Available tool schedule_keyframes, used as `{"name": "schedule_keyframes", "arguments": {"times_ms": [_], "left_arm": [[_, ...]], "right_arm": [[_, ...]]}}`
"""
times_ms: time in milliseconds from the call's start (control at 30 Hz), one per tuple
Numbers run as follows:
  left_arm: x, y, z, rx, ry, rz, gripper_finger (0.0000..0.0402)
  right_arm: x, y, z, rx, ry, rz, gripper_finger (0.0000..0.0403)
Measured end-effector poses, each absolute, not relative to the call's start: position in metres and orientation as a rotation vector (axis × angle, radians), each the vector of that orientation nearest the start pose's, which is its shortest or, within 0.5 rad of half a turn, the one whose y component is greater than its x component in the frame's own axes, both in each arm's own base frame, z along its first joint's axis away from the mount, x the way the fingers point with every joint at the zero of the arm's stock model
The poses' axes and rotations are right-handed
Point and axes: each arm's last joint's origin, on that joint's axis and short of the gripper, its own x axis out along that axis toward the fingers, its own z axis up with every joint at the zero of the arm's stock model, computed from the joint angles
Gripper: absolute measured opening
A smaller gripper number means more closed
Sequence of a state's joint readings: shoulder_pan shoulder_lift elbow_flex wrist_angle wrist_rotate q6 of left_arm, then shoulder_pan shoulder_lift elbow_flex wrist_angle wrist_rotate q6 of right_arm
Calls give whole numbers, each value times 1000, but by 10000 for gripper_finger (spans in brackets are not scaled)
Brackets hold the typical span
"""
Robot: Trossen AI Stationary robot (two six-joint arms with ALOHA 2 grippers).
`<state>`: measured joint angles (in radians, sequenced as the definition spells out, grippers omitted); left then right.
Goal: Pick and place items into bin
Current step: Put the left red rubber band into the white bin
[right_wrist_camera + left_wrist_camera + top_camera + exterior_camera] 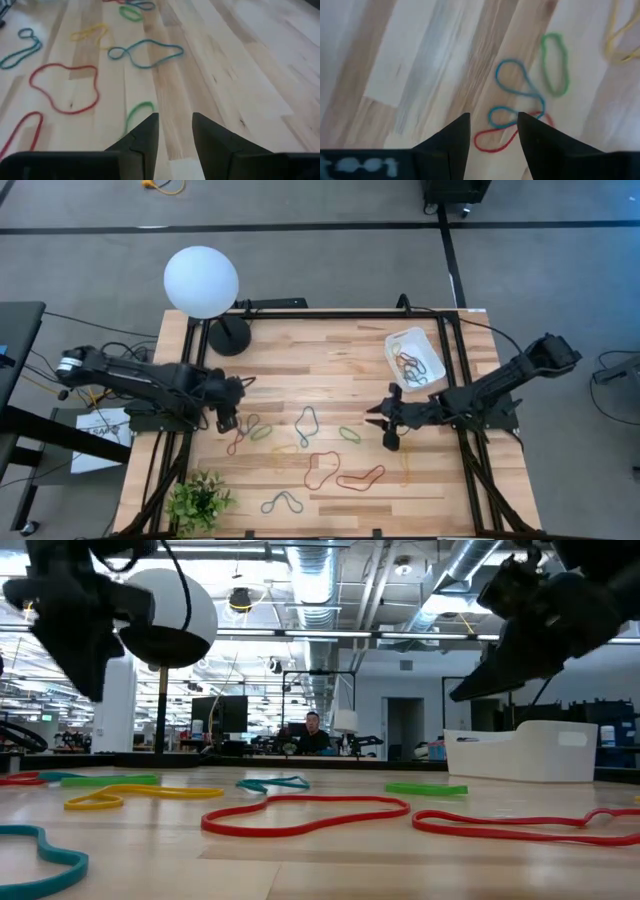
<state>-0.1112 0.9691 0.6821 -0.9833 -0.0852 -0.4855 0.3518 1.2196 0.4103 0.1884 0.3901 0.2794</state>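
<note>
The left gripper (pixel 492 131), fingers apart and empty, hung over a thin blue rubber-band loop (pixel 517 97) overlapping a red loop (pixel 496 140) at the table's left; it risked lifting both, or neither. The right gripper (pixel 175 131), also apart, waited near the white plastic bin (pixel 416 357) at far right.

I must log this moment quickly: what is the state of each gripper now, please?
Left gripper: open, holding nothing, above the blue band and red band.
Right gripper: open, holding nothing, above the table near a green band.
</note>
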Motion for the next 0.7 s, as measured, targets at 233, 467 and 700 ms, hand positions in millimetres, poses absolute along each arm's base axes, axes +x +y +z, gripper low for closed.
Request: {"name": "schedule_keyframes", "arguments": {"times_ms": [233, 467, 700], "left_arm": [[161, -19, 195, -362, 1386, 267, 142], [168, -26, 179, -327, 1508, 279, 142], [175, -40, 165, -267, 1573, 241, 142]], "right_arm": [[211, 59, 166, 110, 552, -87, 111], [210, 60, 167, 131, 552, -49, 111], [210, 62, 167, 132, 562, -26, 111]]}}
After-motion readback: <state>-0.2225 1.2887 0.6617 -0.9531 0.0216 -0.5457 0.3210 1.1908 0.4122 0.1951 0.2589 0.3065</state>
